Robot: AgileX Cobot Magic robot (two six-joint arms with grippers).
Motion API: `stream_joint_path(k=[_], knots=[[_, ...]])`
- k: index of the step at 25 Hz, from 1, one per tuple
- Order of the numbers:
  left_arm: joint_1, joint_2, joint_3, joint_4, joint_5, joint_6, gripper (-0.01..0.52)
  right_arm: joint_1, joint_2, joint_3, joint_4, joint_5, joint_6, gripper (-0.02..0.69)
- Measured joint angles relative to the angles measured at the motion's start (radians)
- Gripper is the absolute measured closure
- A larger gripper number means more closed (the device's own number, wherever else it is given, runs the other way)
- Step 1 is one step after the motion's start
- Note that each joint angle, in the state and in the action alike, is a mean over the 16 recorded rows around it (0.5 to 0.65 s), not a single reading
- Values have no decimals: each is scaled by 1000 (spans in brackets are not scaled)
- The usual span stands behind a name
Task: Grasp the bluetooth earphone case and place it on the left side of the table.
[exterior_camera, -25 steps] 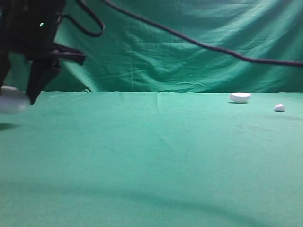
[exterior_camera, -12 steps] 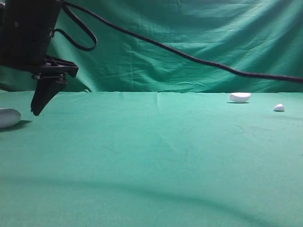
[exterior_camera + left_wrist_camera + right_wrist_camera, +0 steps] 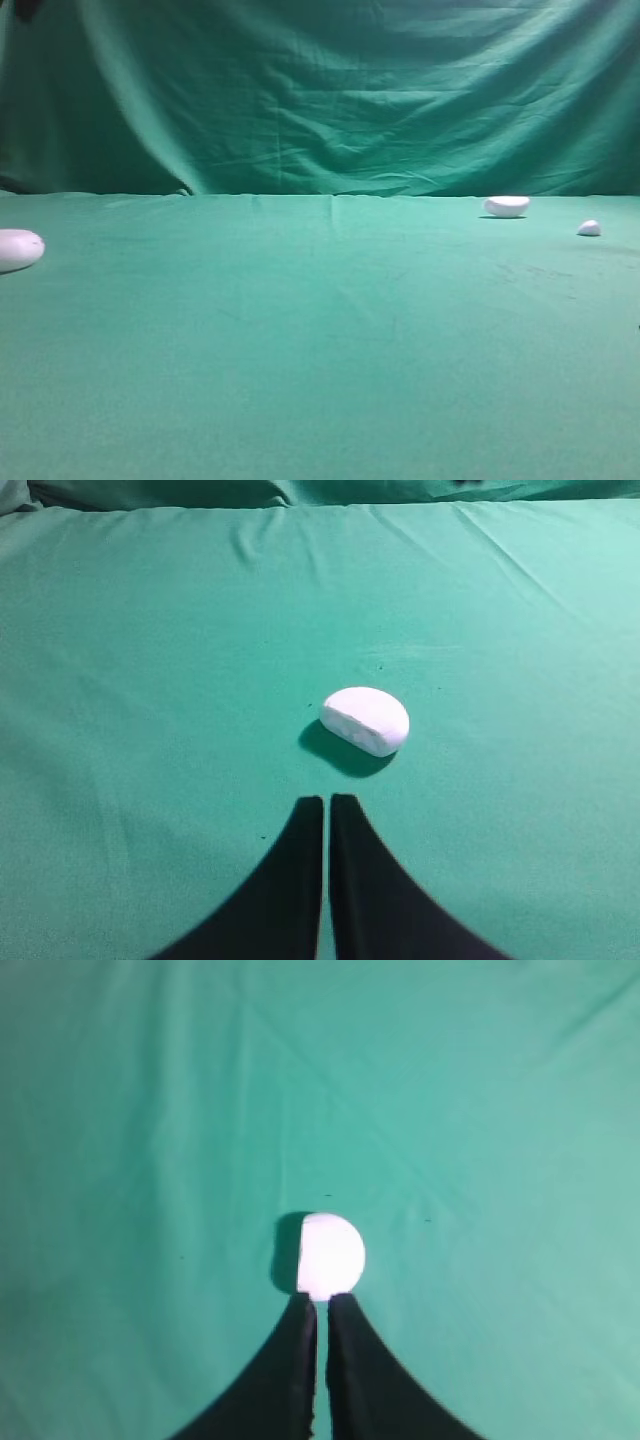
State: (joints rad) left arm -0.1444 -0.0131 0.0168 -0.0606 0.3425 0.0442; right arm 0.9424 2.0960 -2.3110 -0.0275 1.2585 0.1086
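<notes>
Low frontal view across table [image 3: 330,340], both wrist views looking down

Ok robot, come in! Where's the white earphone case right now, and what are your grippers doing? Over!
Left gripper shut, empty. Right gripper shut, empty, tips at a white half-oval piece. Bluetooth earphone case resting on the table, far left. Nothing in the way.

Left gripper [image 3: 327,800]: two matte black fingers [image 3: 290,880], broad at the base and curving inward to narrow, blunt tips, separated by a thin slit of green. Right gripper [image 3: 321,1300]: same pair of plain black, horn-shaped fingers [image 3: 362,1380], tapering upward, edges slightly blurred near the frame bottom. No markings, screws or cables visible on either pair.
</notes>
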Motion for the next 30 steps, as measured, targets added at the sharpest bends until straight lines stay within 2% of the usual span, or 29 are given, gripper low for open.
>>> stream_joint_path(k=[9,19,30], knots=[[0,0,0,0,0,0,514,0,-426,436,-106,-18,69,665],[0,0,0,0,0,0,514,0,-975,1031,-162,-187,128,665],[0,0,0,0,0,0,514,-2,-1428,1424,-103,-315,26,665]])
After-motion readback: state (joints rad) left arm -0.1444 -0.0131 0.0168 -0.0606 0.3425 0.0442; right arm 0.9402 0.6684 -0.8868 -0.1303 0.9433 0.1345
